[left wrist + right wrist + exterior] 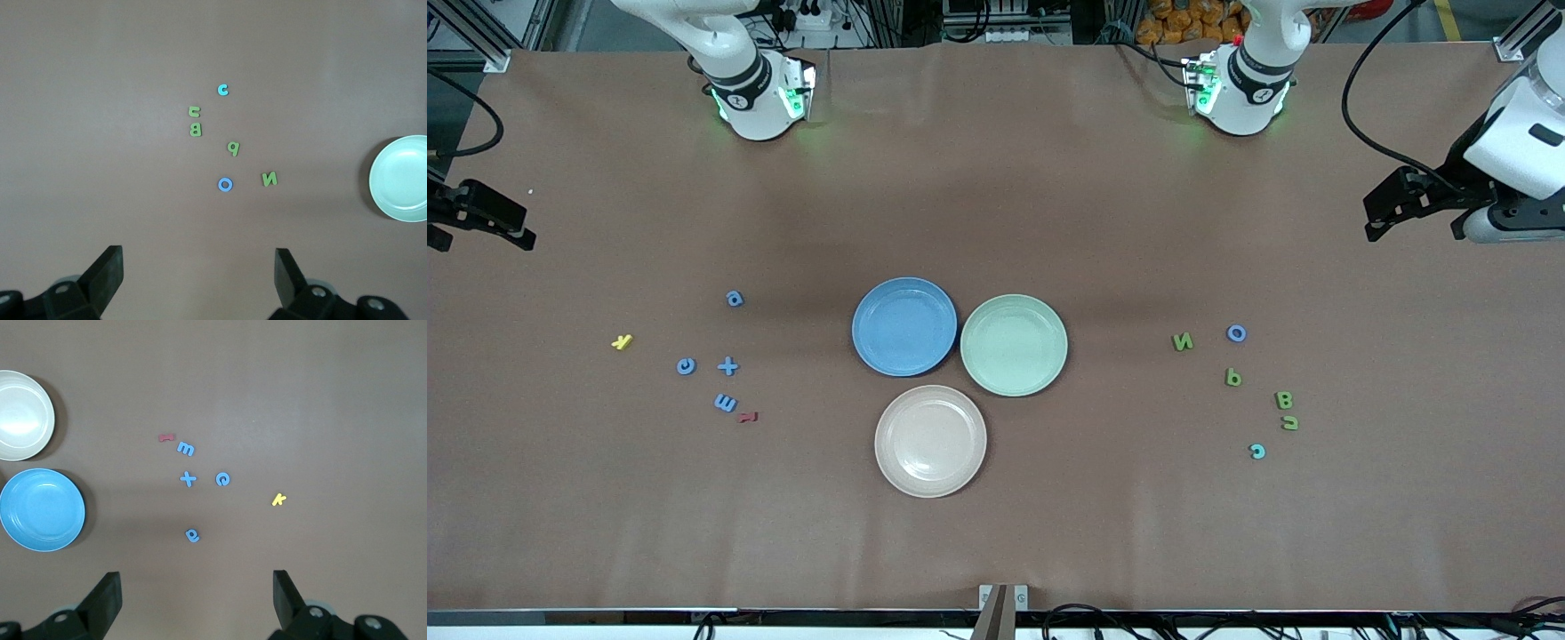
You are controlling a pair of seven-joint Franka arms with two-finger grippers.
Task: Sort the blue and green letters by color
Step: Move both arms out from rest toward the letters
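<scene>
Plates sit mid-table for you: blue plate [904, 326], green plate [1014, 345], beige plate [930, 440]. Your blue letters [727, 365] lie toward the right arm's end with a yellow k [622, 341] and a red letter [748, 416]. Your green letters [1232, 378], a blue O [1236, 333] and a teal c [1256, 451] lie toward the left arm's end. Left gripper [199, 270] and right gripper [197, 590] hang wide open and empty over bare table.

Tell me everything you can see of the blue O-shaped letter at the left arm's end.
The blue O is a small, chunky, medium-blue ring with an open centre, foam-like in look. It lies flat on the brown table, touching nothing. The green N sits beside it, toward the plates; the green p lies nearer the front camera. No gripper is near it.
</scene>
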